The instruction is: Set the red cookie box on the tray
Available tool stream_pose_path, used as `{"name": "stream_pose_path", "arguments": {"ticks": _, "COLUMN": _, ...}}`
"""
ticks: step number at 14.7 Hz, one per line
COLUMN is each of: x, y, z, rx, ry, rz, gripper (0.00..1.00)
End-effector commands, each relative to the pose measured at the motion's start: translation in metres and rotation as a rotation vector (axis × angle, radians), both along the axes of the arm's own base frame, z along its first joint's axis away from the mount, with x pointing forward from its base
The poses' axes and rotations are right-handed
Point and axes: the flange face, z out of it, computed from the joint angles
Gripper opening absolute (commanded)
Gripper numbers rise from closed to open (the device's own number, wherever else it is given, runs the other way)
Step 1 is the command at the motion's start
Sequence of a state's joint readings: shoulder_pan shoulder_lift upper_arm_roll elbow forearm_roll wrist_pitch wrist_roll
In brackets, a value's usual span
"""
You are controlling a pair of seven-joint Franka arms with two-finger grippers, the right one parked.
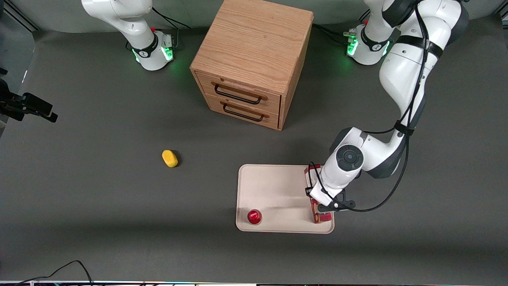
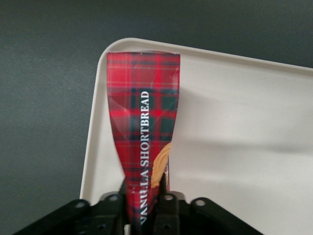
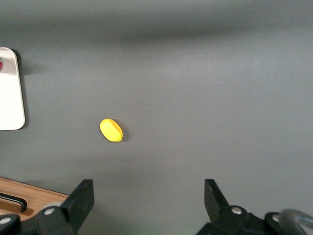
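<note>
Starting toward the parked arm's end of the dark grey bench (image 1: 99, 190), there's a small yellow oval lump (image 1: 170, 158) lying alone on the mat, well apart from everything else. Next along, the light oak two-drawer cabinet (image 1: 252, 59) with black wire handles stands farther from the front camera, its drawers shut. Nearer the camera lies the flat cream-white rectangular tray (image 1: 274, 190) with rounded corners and a low rim. A small round red can (image 1: 254, 216) sits on it, in the near corner toward the parked arm's end. And at the tray's edge toward the working arm's end, there's the long, narrow red tartan cardboard cookie box (image 2: 144, 112), "VANILLA SHORTBREAD" printed along its side. It runs along that short rim, within the tray's outline; whether it rests on the tray cannot be told. The left arm's black hand (image 2: 145, 203) is right over it, fingers pinching the box's narrow sides near the middle, squeezing the card inward.
</note>
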State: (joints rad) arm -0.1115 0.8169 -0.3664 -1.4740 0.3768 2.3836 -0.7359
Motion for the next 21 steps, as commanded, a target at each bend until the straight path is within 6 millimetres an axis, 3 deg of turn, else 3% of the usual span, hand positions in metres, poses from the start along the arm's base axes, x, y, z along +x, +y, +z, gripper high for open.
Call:
{"name": "stream_pose_path", "arguments": {"ticks": 1, "x": 0.009, "y": 0.002, "z": 0.014, "rx": 0.018, "ry": -0.009, "rz": 0.004, "gripper": 1.0}}
{"name": "stream_pose_path", "arguments": {"ticks": 3, "x": -0.007, "y": -0.006, "z": 0.042, "rx": 0.082, "ry": 0.096, "rz": -0.006, "gripper": 1.0}}
{"name": "stream_pose_path", "arguments": {"ticks": 6, "x": -0.04, "y": 0.004, "z": 0.147, "rx": 0.131, "ry": 0.231, "rz": -0.003, "gripper": 1.0}}
{"name": "stream_pose_path", "arguments": {"ticks": 8, "x": -0.063, "y": 0.027, "z": 0.216, "rx": 0.132, "ry": 0.295, "rz": -0.077, "gripper": 1.0}}
{"name": "stream_pose_path", "arguments": {"ticks": 11, "x": -0.095, "y": 0.092, "z": 0.295, "rx": 0.126, "ry": 0.325, "rz": -0.17, "gripper": 1.0}}
{"name": "stream_pose_path", "arguments": {"ticks": 12, "x": -0.11, "y": 0.105, "z": 0.313, "rx": 0.144, "ry": 0.316, "rz": -0.229, "gripper": 1.0}}
{"name": "stream_pose_path", "arguments": {"ticks": 15, "x": -0.15, "y": 0.173, "z": 0.353, "rx": 0.12, "ry": 0.282, "rz": -0.235, "gripper": 1.0}}
{"name": "stream_pose_path", "arguments": {"ticks": 18, "x": -0.172, "y": 0.237, "z": 0.39, "rx": 0.091, "ry": 0.243, "rz": -0.284, "gripper": 1.0}}
{"name": "stream_pose_path", "arguments": {"ticks": 21, "x": -0.185, "y": 0.276, "z": 0.413, "rx": 0.086, "ry": 0.214, "rz": -0.297, "gripper": 1.0}}
